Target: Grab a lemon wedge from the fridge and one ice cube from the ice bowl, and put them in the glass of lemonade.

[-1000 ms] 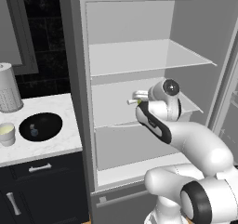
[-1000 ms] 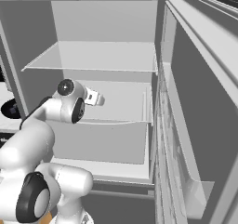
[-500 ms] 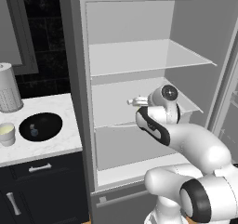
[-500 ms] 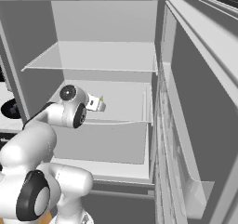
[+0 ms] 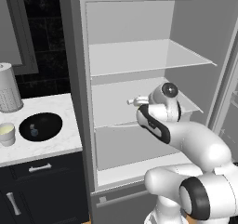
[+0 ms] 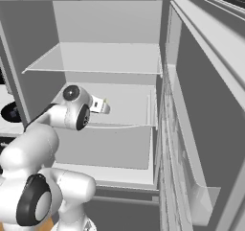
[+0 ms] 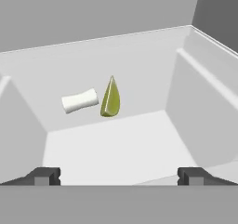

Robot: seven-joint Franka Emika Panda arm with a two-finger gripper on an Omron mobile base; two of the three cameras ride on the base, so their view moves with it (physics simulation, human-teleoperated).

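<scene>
The lemon wedge (image 7: 110, 98), yellow-green and teardrop-shaped (tip pointed up in the hand view), is seen on the fridge (image 5: 139, 60) shelf beside a whitish piece (image 7: 80, 101); the tool (image 7: 119, 175) is held wide, empty.

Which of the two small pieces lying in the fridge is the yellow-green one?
It is the pointed, teardrop-shaped lemon wedge. The white piece beside it, on its left in the hand view, is a stubby spool shape, pinched in at the middle. Both lie ahead of the open gripper.
</scene>
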